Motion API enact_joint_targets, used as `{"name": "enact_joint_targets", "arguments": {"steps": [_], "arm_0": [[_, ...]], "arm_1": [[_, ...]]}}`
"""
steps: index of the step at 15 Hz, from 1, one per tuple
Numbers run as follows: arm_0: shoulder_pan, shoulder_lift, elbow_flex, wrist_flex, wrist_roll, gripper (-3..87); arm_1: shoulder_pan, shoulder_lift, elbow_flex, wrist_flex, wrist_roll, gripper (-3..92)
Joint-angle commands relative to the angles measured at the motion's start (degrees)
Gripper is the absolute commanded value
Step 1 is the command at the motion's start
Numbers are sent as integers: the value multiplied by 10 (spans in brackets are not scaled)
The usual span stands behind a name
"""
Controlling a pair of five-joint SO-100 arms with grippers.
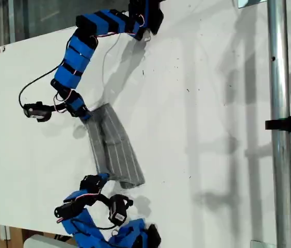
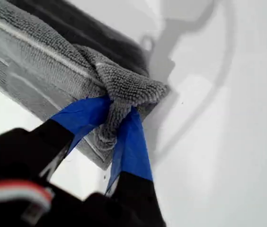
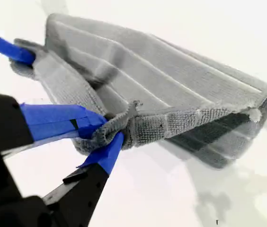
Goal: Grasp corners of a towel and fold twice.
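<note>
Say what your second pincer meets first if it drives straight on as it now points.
The towel itself: my second pincer is shut on a corner, and the folded body lies right ahead. Past it, probably bare table; depth is unclear.

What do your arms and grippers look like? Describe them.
Both arms are blue with black bands and joints, and thin black, red and white cables loop along them. My first gripper and my second gripper have black bodies, and their fingers are wrapped in blue tape.
</note>
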Motion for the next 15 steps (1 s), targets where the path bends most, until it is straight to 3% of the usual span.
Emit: {"name": "enact_joint_targets", "arguments": {"steps": [1,3,6,10,15], "arm_0": [[-43,104,31,-1,15,-8],[-46,147,93,-8,7,-8],[-6,231,266,-94,-34,-8],[29,245,417,-200,-79,-7],[30,257,375,-177,-69,-7]], "arm_1": [[18,155,47,-64,11,-3],[22,217,114,-83,12,-3],[7,250,218,-82,22,-3],[-11,131,223,-86,33,-3],[8,94,107,-67,26,-3]]}}
